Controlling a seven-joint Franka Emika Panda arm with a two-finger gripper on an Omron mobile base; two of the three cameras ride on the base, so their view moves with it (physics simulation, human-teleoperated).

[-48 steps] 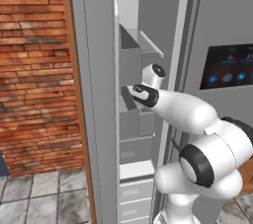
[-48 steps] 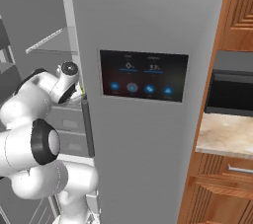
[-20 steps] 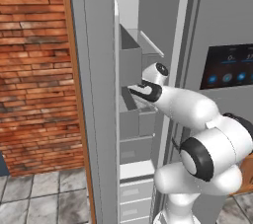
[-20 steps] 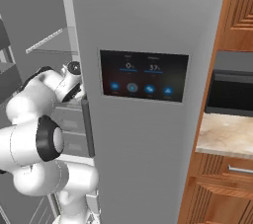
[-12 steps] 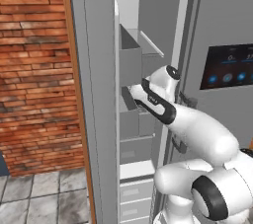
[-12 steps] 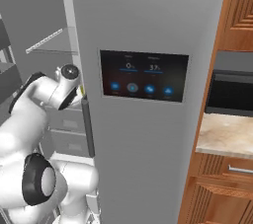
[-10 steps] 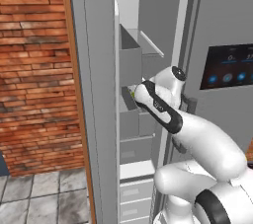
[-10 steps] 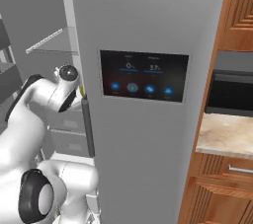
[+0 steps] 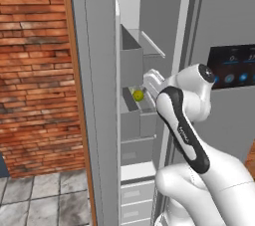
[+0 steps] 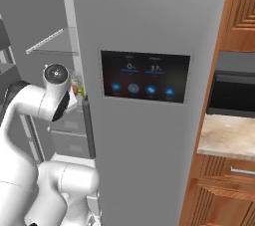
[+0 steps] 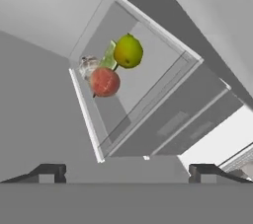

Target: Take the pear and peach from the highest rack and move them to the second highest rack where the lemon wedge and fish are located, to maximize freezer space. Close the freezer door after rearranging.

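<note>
A yellow-green pear and a red peach lie together in one grey freezer rack. Beside them are the pale green lemon wedge and the greyish fish. In the left base view the pear sits in the second rack from the top. My gripper is open, its fingertips wide apart with nothing between them, and it stands back from the fruit. Its white hand hovers just right of that rack.
The freezer door stands open at the left, against a brick wall. The highest rack is above, drawers below. The shut fridge door with its touch panel is at my right, with an oven and wooden cabinets beyond.
The hand has drawn back out of the second rack, up and to the right, uncovering the pear there. The elbow has swung lower and the jaws have spread a little wider.
</note>
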